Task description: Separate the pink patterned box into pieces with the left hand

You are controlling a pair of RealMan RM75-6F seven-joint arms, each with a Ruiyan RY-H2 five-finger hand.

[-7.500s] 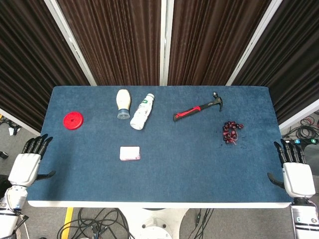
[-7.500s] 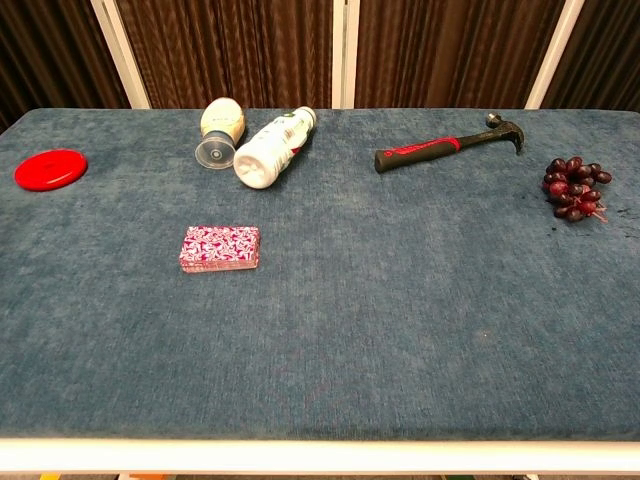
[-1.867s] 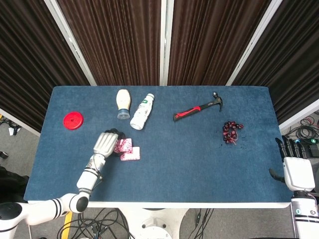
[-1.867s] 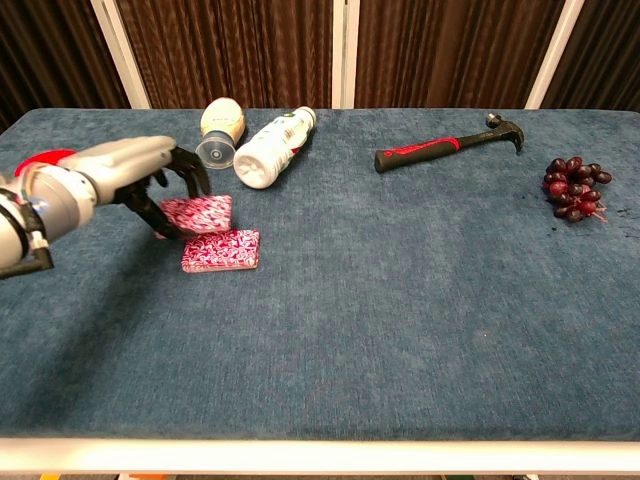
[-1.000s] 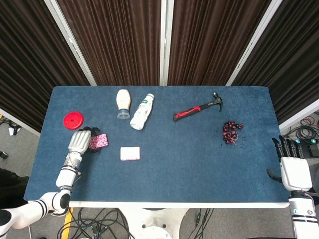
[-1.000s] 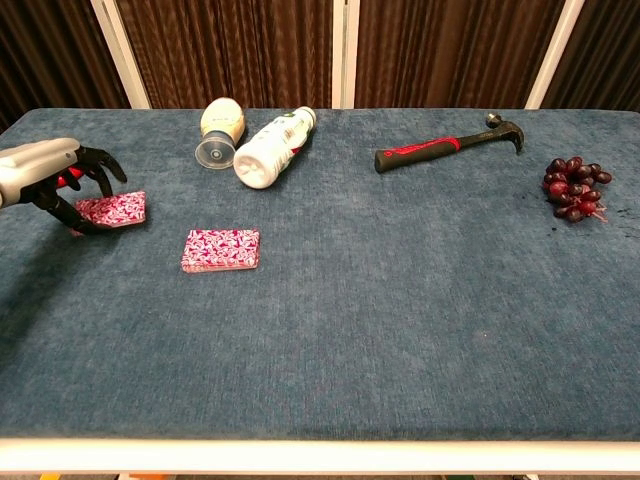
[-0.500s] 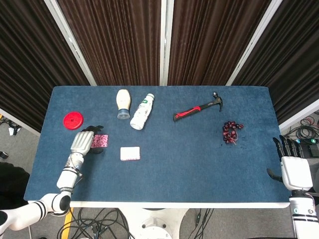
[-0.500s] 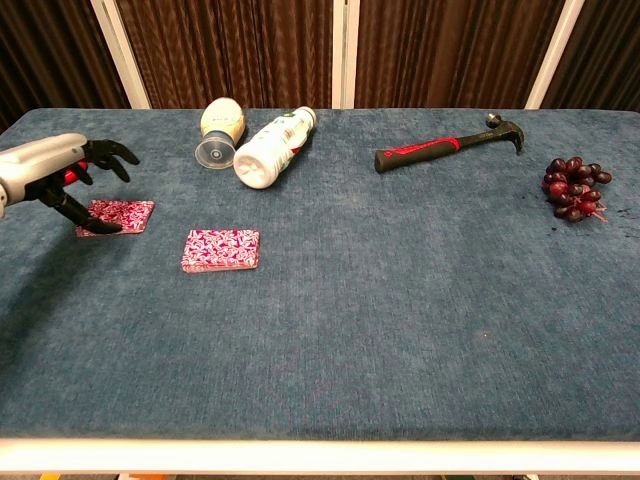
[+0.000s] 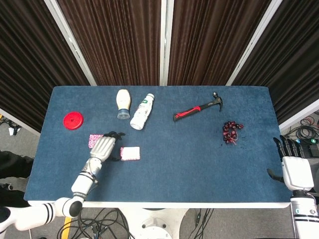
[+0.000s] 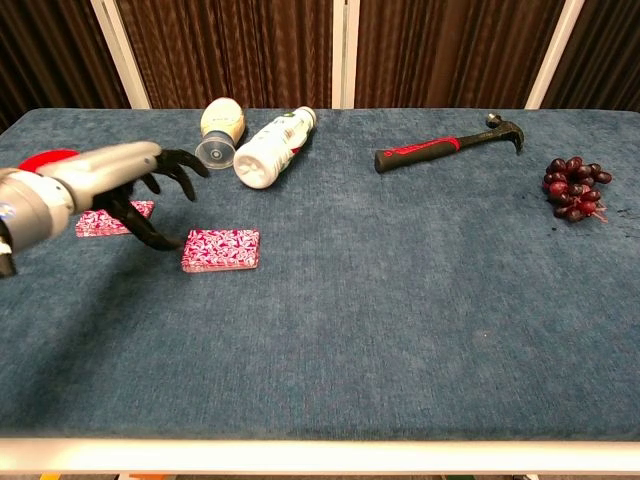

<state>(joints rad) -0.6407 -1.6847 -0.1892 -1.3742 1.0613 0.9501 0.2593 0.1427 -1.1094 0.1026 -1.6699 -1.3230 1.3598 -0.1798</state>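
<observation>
The blue table [image 9: 199,164] stands before dark curtains [image 9: 124,40]. The left hand [image 9: 103,147], empty with fingers spread, hovers between the box lid [image 10: 113,219] and box base [image 10: 221,249]. The right hand [image 9: 295,173] rests open off the table edge.

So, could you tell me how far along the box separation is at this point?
Done: one pink patterned piece lies flat by itself near the red disc, apart from the rest of the pink box. In hand: nothing; the left robot hand hovers open beside that remaining part. Left: perhaps another piece to lift off, though I cannot tell if it splits further. The right robot hand sits idle at the table edge.
</observation>
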